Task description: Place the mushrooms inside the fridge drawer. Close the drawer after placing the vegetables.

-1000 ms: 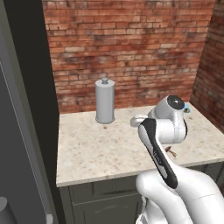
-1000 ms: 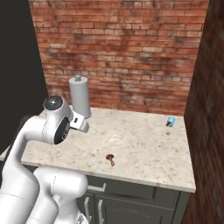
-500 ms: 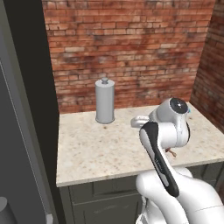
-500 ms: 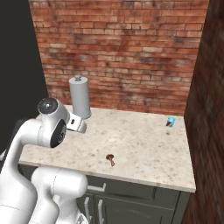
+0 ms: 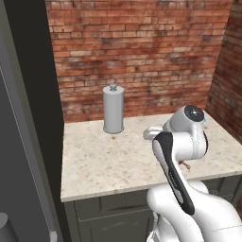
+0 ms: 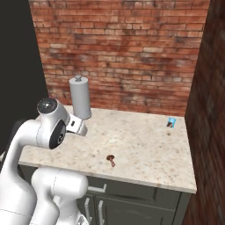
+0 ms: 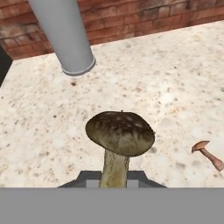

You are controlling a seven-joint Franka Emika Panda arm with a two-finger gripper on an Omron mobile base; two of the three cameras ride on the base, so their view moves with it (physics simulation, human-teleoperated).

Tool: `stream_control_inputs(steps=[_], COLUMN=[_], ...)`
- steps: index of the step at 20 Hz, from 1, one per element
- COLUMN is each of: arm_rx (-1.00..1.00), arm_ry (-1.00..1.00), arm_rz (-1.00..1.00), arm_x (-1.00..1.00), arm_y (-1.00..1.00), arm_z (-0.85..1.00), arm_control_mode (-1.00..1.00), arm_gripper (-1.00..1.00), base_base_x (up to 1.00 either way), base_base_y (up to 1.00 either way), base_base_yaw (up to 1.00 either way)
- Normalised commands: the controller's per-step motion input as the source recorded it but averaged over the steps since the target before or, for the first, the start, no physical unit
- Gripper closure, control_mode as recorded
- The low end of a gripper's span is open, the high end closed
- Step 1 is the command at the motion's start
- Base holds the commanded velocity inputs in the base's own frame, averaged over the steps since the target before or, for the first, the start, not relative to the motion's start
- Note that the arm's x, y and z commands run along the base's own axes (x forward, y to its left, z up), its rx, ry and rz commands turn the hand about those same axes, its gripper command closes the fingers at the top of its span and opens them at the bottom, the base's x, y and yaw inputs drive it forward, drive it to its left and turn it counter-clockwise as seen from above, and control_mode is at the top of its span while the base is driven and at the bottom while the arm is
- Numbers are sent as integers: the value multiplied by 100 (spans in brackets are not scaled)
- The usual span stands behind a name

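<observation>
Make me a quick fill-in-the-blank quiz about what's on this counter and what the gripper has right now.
1. The gripper holds the olive-brown mushroom by its ____.
2. The reddish-brown mushroom lies on the ____.
3. The wall behind the grey canister is made of ____.

Missing words: stem; counter; brick

The arm (image 5: 182,156) is glossy white all over, built of fat rounded segments that bulge like stacked shells. A long black strip (image 5: 172,175) runs down one link, edged clean against the white. At the top sits a round dark grey joint cap (image 5: 194,112) with a pale dot in its middle. From the other side, a second dark disc (image 6: 58,135) shows on the bulbous joint.
</observation>
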Motion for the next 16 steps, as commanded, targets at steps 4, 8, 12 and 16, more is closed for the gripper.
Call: stream_control_inputs(steps=[4,8,12,16], arm_rx=[0,0,0,0], arm_ry=[0,0,0,0], arm_rz=[-1,0,0,0], arm_x=[-64,0,0,0], arm_y=[-23,0,0,0], arm_z=[0,0,0,0], arm_control_mode=[-100,100,100,100], arm_gripper=[100,100,100,100], base_base_x=[0,-79,-93,-94], base_base_y=[0,-15,-4,4], base_base_yaw=[0,4,18,35])
